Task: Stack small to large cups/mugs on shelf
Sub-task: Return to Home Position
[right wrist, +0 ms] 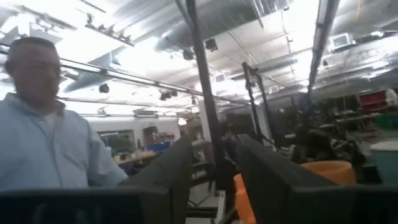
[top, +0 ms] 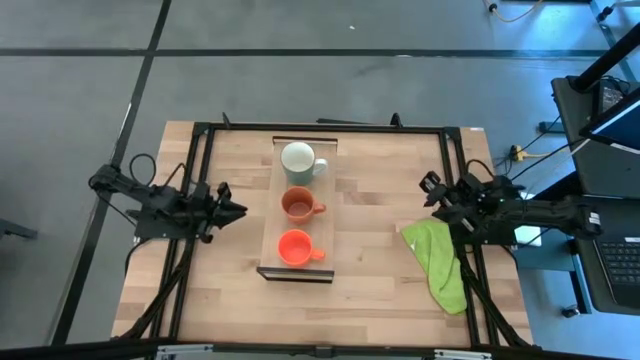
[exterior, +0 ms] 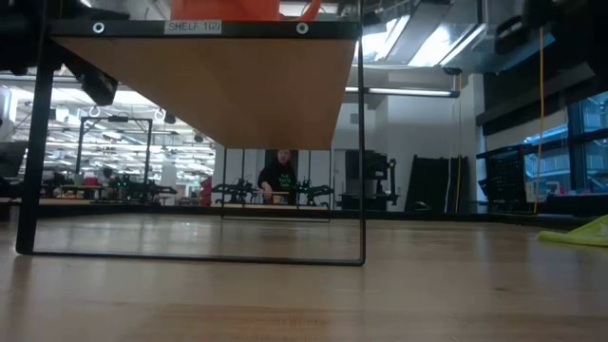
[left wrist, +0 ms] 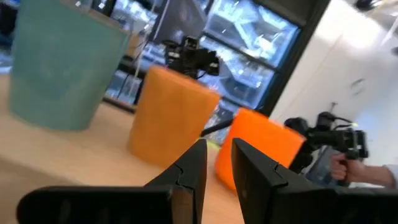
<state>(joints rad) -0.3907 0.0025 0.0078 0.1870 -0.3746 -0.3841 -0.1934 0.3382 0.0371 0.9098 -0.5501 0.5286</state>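
The wooden tabletop (top: pixel 370 250) bears the shelf (top: pixel 275 225) with all three in a row: grey-green mug (top: pixel 298 158) at its far end, brownish-orange mug (top: pixel 297 203) mid-board, orange-red mug (top: pixel 294 246) at its near end. Placing looks finished. Left gripper (top: pixel 236 210) and right gripper (top: pixel 430 190) hang at opposite side edges, fingers slightly parted, empty.

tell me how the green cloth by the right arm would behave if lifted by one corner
Likely floppy: the green cloth lies rumpled on the table, so it would probably sag from that corner. It looks thin, so probably light. Pushed, it would likely bunch up rather than slide whole.
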